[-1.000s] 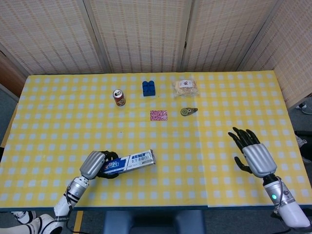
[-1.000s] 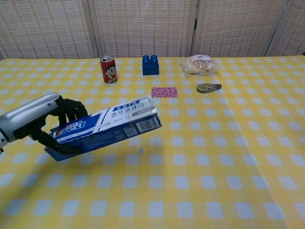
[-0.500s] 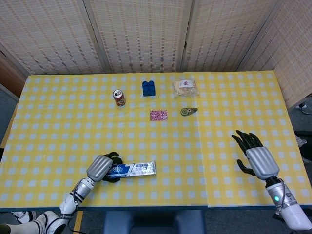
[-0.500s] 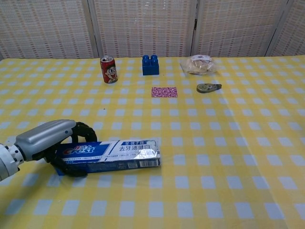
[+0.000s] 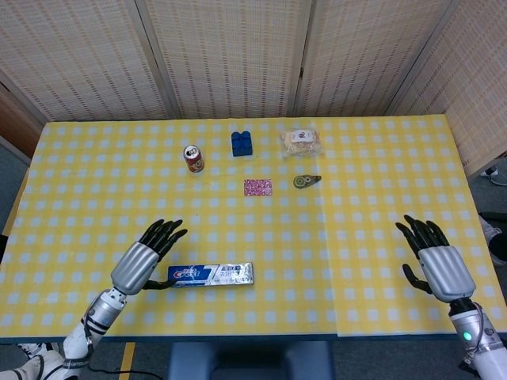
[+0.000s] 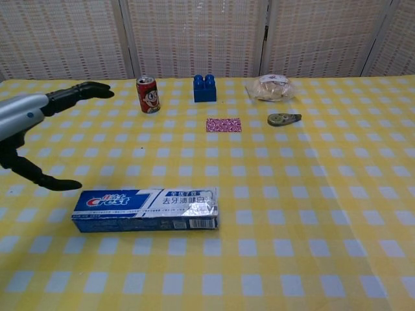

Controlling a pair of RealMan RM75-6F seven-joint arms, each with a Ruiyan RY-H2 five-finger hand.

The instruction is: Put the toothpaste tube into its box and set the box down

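The blue and white toothpaste box [image 5: 212, 274] [image 6: 145, 209] lies flat on the yellow checked table near the front edge, its long side running left to right. No separate tube shows. My left hand [image 5: 142, 261] [image 6: 35, 129] hovers just left of the box and above it, fingers spread, holding nothing. At the front right my right hand [image 5: 440, 265] is spread open over the table, far from the box; the chest view does not show it.
At the back stand a red can [image 5: 193, 158] [image 6: 148, 94], a blue brick [image 5: 242, 143] [image 6: 205, 88] and a bagged bun [image 5: 303, 142] [image 6: 271, 87]. A small pink patterned card [image 5: 257, 187] [image 6: 224, 124] and a tape dispenser [image 5: 306, 181] [image 6: 283, 119] lie mid-table.
My left hand lowered the box onto the table, let go of it and lifted away with fingers spread. My right hand drew back toward the front right.
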